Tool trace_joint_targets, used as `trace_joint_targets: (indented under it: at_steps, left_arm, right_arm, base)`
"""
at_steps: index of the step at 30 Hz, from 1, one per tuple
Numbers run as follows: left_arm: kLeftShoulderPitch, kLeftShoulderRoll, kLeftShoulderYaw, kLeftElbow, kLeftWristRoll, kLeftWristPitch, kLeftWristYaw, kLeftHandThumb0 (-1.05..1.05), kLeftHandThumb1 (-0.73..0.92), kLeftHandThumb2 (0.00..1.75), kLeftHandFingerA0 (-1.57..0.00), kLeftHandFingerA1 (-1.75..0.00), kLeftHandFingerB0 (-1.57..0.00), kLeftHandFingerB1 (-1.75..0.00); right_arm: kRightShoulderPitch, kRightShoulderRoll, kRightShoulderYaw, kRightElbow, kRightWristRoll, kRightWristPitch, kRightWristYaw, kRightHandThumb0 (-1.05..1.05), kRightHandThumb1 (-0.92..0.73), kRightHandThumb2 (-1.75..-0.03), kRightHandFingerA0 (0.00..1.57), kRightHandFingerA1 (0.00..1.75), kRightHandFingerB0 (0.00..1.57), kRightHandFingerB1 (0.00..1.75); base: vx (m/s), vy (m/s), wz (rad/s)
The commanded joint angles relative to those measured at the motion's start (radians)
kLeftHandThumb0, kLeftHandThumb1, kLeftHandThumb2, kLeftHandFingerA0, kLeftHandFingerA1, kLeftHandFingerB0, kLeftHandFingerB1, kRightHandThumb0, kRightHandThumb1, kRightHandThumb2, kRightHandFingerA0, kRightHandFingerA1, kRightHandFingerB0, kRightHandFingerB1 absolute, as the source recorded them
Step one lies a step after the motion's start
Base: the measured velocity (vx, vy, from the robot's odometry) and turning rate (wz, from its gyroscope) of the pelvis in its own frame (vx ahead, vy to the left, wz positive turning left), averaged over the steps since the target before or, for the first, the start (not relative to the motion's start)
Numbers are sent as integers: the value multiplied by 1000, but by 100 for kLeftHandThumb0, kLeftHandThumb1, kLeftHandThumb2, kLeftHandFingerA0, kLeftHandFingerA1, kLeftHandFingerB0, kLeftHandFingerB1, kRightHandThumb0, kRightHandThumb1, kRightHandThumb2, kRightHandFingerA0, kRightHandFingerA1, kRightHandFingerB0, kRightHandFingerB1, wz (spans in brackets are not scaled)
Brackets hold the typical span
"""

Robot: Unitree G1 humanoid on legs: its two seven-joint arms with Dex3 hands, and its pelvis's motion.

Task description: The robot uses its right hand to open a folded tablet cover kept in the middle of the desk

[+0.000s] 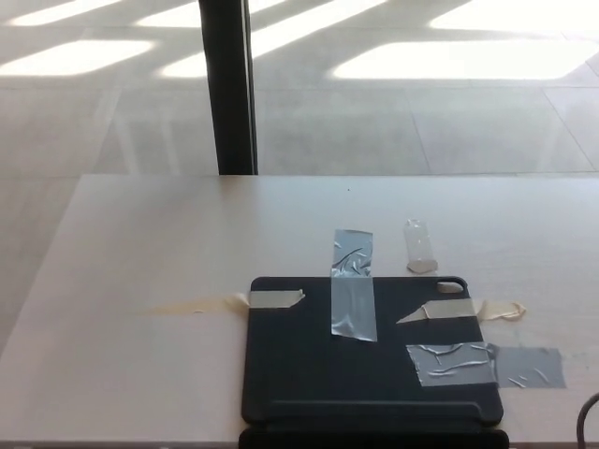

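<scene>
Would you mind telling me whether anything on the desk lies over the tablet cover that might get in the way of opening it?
Yes: tape strips cross the tablet cover's edges onto the desk, a grey one at the far edge and another at the right.

The pale desk carries a black tablet cover fastened with tape strips.
</scene>
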Motion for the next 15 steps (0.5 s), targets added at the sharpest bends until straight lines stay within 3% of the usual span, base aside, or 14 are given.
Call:
trace_joint_targets:
  at_steps: [1,15]
  left_arm:
    - [-1,24,-2,16,-29,3,-5,-49,47,57,-95,-86,-74,-77]
    - [10,26,-26,19,-29,6,20,-51,49,56,-95,-86,-72,-75]
  right_arm:
    - [63,0,-38,-34,32,10,69,-77,-40,-80,26,66,8,44]
    - [177,40,-42,-51,14,-38,59,-78,-40,-78,21,67,6,46]
  base:
    - [0,0,0]
    - [0,0,0]
